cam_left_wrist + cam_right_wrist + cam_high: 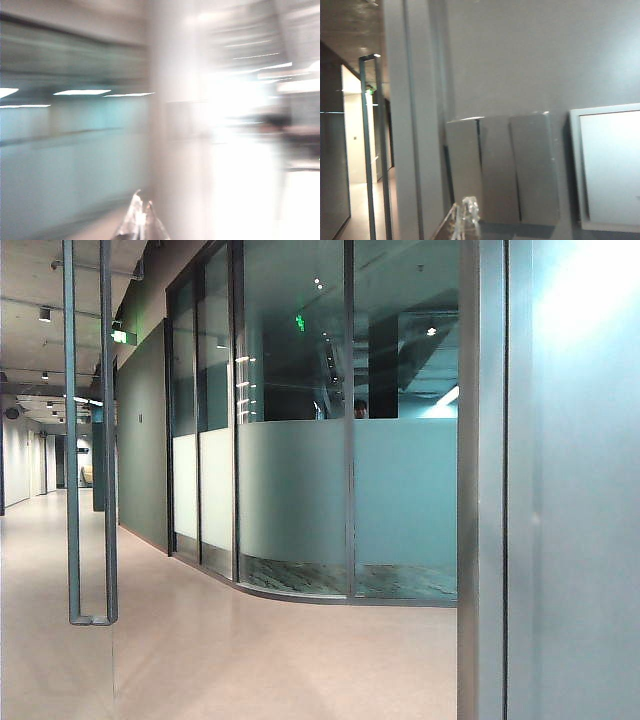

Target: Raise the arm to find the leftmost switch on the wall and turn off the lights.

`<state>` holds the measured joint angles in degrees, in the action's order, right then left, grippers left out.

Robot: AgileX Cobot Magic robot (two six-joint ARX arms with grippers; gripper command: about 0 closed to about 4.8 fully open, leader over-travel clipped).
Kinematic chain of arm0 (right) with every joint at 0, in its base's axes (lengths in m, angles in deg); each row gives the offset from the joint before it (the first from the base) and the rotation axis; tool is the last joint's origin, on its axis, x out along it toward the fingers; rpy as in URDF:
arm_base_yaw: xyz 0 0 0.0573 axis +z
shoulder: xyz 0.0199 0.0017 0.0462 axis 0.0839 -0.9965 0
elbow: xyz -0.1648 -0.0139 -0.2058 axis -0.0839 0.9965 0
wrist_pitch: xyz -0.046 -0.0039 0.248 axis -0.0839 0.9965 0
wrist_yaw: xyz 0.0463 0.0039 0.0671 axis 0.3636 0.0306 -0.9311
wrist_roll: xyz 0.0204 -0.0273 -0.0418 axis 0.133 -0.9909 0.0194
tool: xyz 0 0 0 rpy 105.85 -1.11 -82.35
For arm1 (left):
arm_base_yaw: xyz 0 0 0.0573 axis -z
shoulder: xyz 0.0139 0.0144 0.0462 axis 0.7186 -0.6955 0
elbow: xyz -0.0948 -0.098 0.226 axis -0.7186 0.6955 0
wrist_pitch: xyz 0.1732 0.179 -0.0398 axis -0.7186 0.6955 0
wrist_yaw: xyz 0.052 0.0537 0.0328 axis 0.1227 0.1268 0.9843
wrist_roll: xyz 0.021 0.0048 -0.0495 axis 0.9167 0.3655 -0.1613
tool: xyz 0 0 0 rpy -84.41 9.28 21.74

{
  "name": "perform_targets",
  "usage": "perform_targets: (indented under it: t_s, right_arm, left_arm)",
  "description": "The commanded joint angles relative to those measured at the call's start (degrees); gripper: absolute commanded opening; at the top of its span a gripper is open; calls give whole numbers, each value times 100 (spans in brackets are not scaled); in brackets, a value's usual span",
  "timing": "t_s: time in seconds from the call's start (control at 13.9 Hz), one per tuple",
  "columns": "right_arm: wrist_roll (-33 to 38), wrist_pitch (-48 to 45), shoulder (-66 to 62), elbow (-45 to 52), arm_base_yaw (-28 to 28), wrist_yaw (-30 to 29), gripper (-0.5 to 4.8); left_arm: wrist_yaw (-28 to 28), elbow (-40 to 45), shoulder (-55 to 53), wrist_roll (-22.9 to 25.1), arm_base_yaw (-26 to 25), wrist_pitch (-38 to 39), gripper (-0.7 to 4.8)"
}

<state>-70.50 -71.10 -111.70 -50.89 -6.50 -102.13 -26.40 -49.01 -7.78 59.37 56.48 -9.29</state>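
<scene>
Switches [501,167] sit on the wall just ahead of the right hand [465,220], fingers together; push the stiff leftmost rocker [463,165]. Left hand [140,220], blurred, fingertips seemingly together.

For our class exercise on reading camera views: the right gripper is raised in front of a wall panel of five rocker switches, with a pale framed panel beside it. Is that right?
Not quite. The right wrist view shows three rocker switches, not five. The rest holds: the right gripper is raised in front of them, and a pale framed panel sits beside them.
</scene>
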Motion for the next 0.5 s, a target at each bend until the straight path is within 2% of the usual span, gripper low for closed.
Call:
perform_targets:
  t_s: [0.07,0.29,0.5]
  right_arm:
    - [24,-186,-72,-20,13,-94,-1]
    - [109,-481,-160,-22,13,-168,-1]
    - [407,-820,-402,-190,15,-170,-1]
  left_arm:
    - [-249,-33,20,-730,476,-219,-5]
    - [-201,-33,15,-1086,728,-214,-5]
    - [-184,-33,15,-1108,726,-214,-5]
